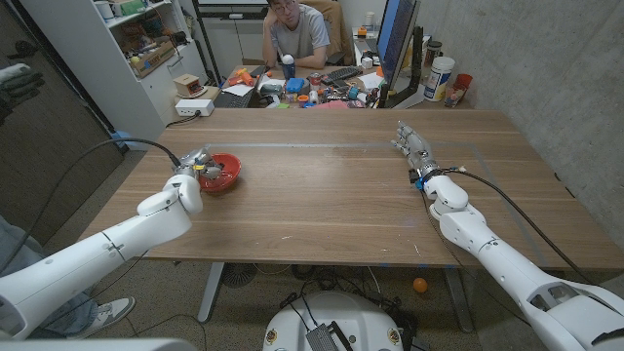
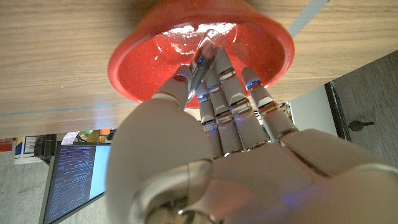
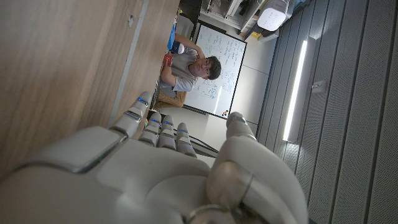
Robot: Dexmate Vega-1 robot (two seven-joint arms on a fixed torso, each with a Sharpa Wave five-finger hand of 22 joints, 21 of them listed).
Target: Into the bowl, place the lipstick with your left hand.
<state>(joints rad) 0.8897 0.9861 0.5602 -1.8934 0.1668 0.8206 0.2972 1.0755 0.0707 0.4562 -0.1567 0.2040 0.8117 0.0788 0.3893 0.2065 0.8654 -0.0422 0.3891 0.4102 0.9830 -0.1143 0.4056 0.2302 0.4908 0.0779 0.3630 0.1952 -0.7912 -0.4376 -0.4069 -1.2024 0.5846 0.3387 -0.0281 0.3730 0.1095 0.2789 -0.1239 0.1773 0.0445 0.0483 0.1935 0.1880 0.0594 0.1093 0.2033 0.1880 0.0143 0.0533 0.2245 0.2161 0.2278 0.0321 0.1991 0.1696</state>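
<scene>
No legible text (monitor lines too blurred)

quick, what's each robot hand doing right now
Left robot hand: holds the lipstick over the red bowl.
Right robot hand: open, holding nothing, fingers extended by the table.
</scene>
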